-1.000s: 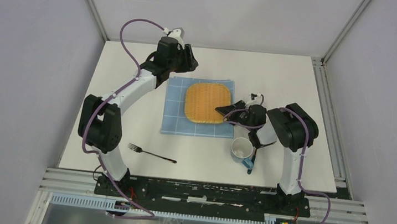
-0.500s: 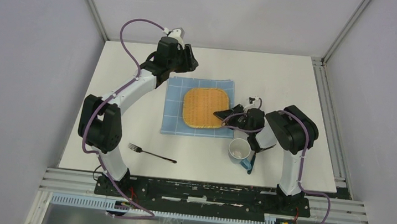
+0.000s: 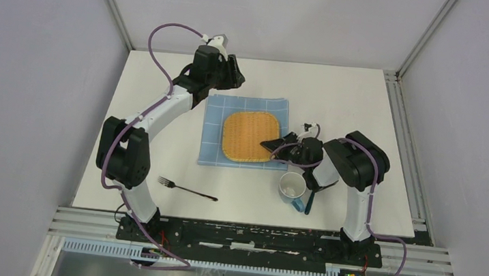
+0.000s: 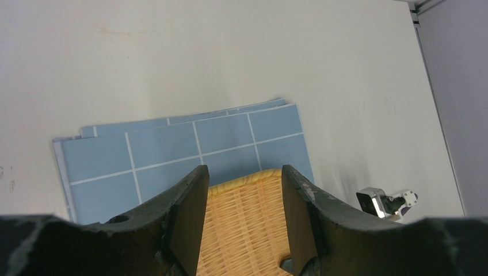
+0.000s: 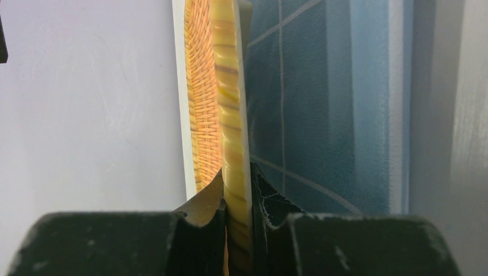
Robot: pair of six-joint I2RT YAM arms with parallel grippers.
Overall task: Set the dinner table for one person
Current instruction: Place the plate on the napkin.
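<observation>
While the right gripper (image 3: 274,146) clamped the rim of the woven plate (image 3: 249,135) over the blue cloth (image 3: 259,105), the left gripper (image 4: 243,172), jaws apart, hung by the cloth's far edge.

Wicker plate (image 3: 249,136) is held just above blue checked cloth (image 3: 210,151). Right gripper (image 3: 270,145) is at the plate's right edge. Left gripper (image 3: 236,77) is at the cloth's far-left corner. Mug (image 3: 292,184) and fork (image 3: 187,189) lie nearer, on the dinner table (image 3: 348,101).

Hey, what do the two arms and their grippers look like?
The left arm and right arm have white links between bulky black joint housings. A purple cable loops along each. The left gripper and right gripper have matte black tapered fingers. No markings are legible.
</observation>
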